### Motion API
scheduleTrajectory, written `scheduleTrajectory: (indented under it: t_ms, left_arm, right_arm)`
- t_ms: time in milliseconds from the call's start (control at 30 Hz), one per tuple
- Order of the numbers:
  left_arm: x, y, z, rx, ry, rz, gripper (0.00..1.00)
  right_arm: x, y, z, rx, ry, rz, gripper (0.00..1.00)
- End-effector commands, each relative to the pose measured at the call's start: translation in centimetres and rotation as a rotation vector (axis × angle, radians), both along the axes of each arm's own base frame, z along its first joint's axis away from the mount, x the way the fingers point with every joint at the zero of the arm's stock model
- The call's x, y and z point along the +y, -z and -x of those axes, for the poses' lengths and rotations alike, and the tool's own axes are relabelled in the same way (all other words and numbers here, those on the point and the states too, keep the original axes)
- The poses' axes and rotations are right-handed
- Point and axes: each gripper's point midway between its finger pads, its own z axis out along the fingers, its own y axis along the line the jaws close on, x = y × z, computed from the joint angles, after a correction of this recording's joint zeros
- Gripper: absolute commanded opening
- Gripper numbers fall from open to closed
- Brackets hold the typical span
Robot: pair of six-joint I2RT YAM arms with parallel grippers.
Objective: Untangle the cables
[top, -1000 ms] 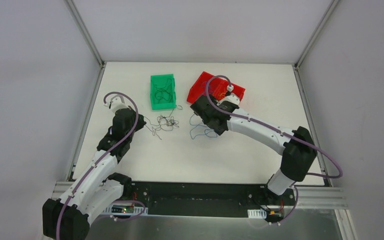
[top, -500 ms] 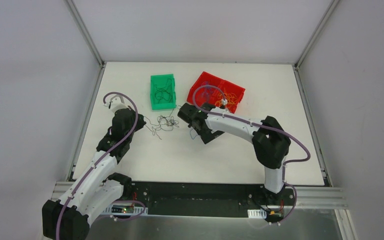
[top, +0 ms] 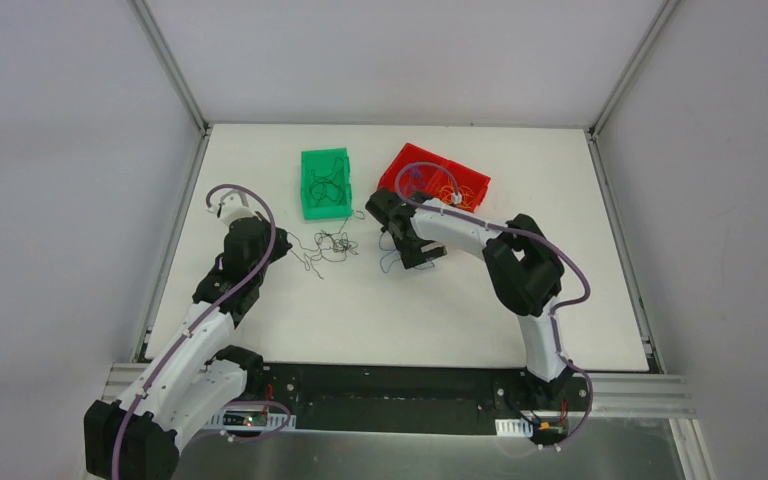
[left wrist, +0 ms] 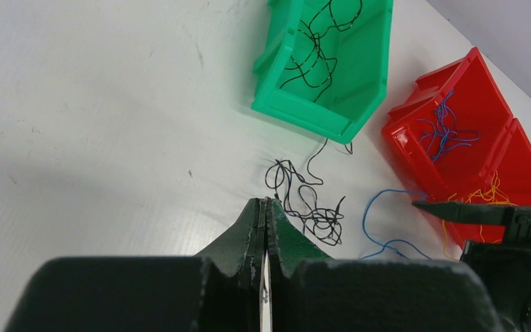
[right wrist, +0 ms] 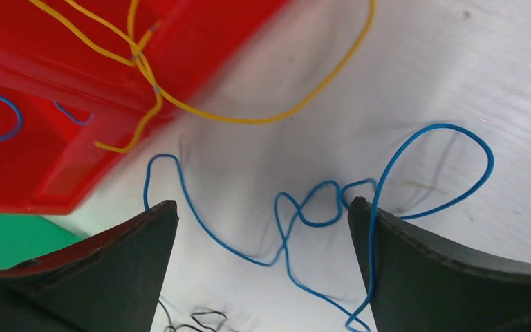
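A tangle of thin black cables (top: 335, 243) lies on the white table, also in the left wrist view (left wrist: 311, 207). A loose blue cable (top: 395, 263) lies to its right. My left gripper (top: 285, 246) is shut, its tips (left wrist: 265, 202) at the near end of the black tangle; I cannot tell whether a strand is pinched. My right gripper (top: 408, 257) is open and low over the blue cable (right wrist: 318, 207), one finger on each side (right wrist: 263, 207). A yellow cable (right wrist: 249, 119) hangs out of the red bin.
A green bin (top: 309, 205) holds black cables (left wrist: 311, 55). A red bin (top: 392, 172), right of it, holds blue cables (left wrist: 442, 131) and yellow cables (left wrist: 487, 197). Both stand just behind the loose cables. Grey walls enclose the table.
My right arm has come down to the blue cable on the table. My left arm and the black tangle have not moved.
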Motion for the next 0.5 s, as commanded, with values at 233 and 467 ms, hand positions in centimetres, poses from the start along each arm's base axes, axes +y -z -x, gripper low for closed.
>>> scheduleTrajectory:
  t_ms: [233,467]
  left_arm:
    - [-0.3,-2.7,-0.7,-0.076,0.014,0.009,0.00]
    - [-0.3,-2.8,-0.6,-0.081,0.013,0.011,0.00]
  right_arm:
    - [0.3,0.7,-4.7,-0.008,-0.007,0.035,0.53]
    - [-0.3,1.1,-4.6,-0.012,-0.031,0.059,0.00]
